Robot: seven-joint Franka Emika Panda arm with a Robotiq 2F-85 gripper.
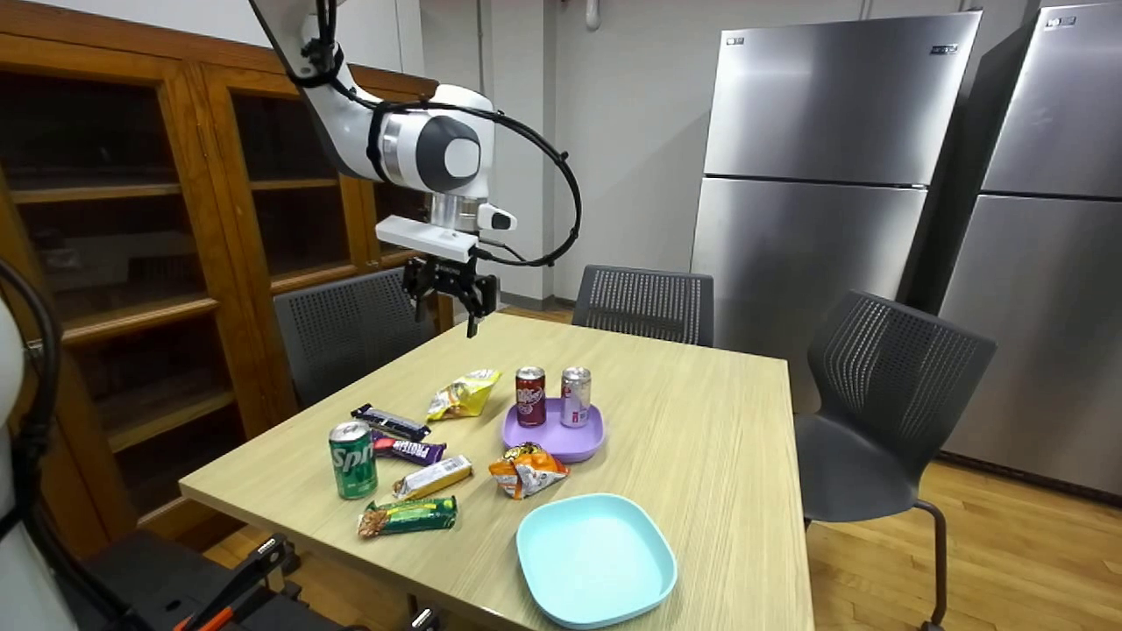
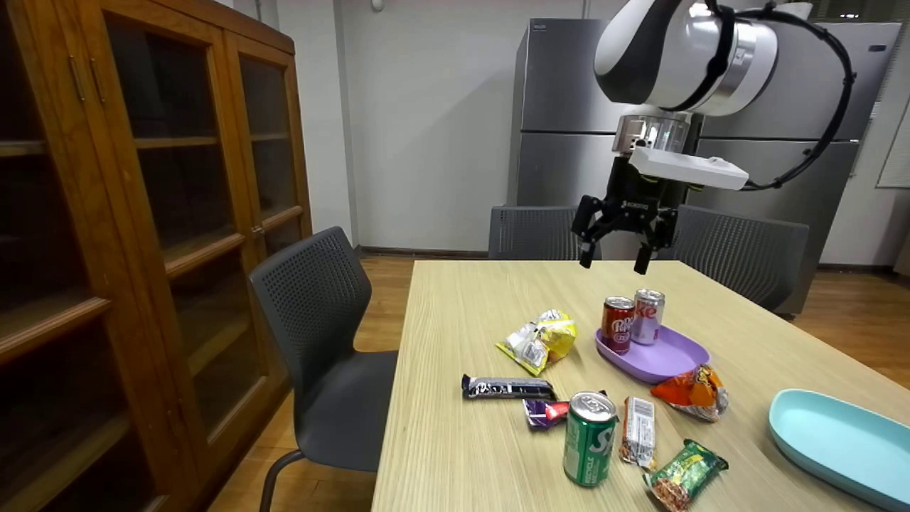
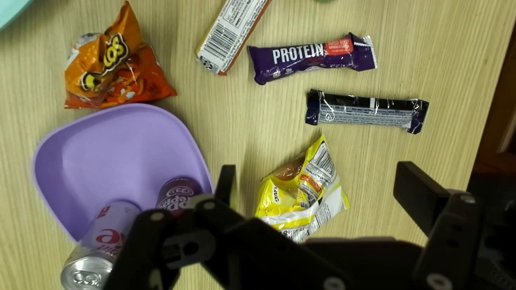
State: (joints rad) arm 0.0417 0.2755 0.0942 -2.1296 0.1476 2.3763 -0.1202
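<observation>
My gripper (image 3: 320,185) stands open above the table, nothing between its fingers; both exterior views show it well above the tabletop. In the wrist view a crumpled yellow chip bag (image 3: 302,193) lies below, between the spread fingertips, untouched. To its left is a purple plate (image 3: 121,149) with a dark red Dr Pepper can (image 3: 179,193) and a pale Diet Coke can (image 3: 107,237), partly hidden by the left finger. In an exterior view both cans stand upright on the purple plate (image 1: 570,445). An orange chip bag (image 3: 117,68) lies beside the plate.
Around them lie a dark wrapped bar (image 3: 367,110), a purple protein bar (image 3: 310,58), a white-and-yellow bar (image 1: 433,478) and a green snack pack (image 1: 408,517). A green Sprite can (image 1: 353,460) stands upright. A turquoise plate (image 1: 596,561) sits near the table edge. Chairs (image 1: 644,302) surround the table.
</observation>
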